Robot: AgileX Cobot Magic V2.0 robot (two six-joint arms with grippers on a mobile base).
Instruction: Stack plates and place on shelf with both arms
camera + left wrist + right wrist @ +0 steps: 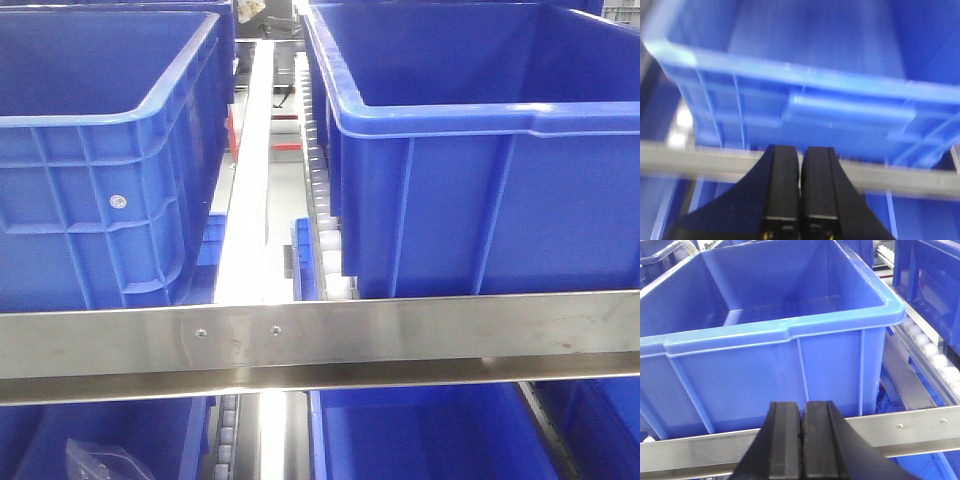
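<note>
No plates show in any view. My left gripper (801, 150) is shut with nothing between its black fingers; it points at the ribbed front wall of a blue crate (805, 110) above a steel rail (700, 162). My right gripper (802, 407) is also shut and empty, facing another blue crate (765, 355) that stands on the shelf behind a steel rail (920, 427). Neither gripper nor arm shows in the front view.
Two big blue crates (90, 170) (480, 150) stand on the upper shelf level, split by a steel divider (250, 180). A steel front rail (330, 335) crosses below them. More blue crates (420, 435) sit on the lower level. White rollers (935, 357) run along the right crate.
</note>
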